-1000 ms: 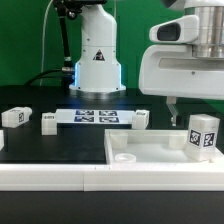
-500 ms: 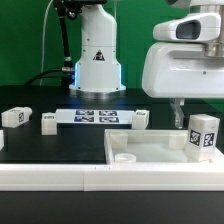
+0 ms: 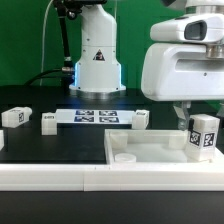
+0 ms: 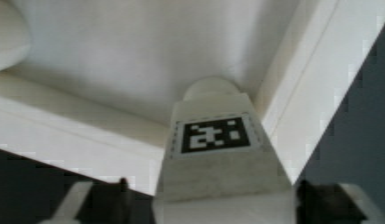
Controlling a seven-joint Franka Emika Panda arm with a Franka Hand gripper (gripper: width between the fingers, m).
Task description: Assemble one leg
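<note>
**Q:** What does the leg [image 3: 205, 136] look like, and where is it?

**A:** A short white post with a black-and-white tag, standing upright on the white panel [image 3: 150, 148], at its corner toward the exterior view's right.

**Q:** And the gripper [image 4: 192, 203]?

**A:** Spread, one finger either side of the leg; contact cannot be told.

**Q:** Surroundings?

**A:** Beyond the panel lies the marker board [image 3: 96, 116]; small white parts [image 3: 14, 117] sit beside it. The panel's round socket [image 3: 124, 156] holds nothing.
</note>
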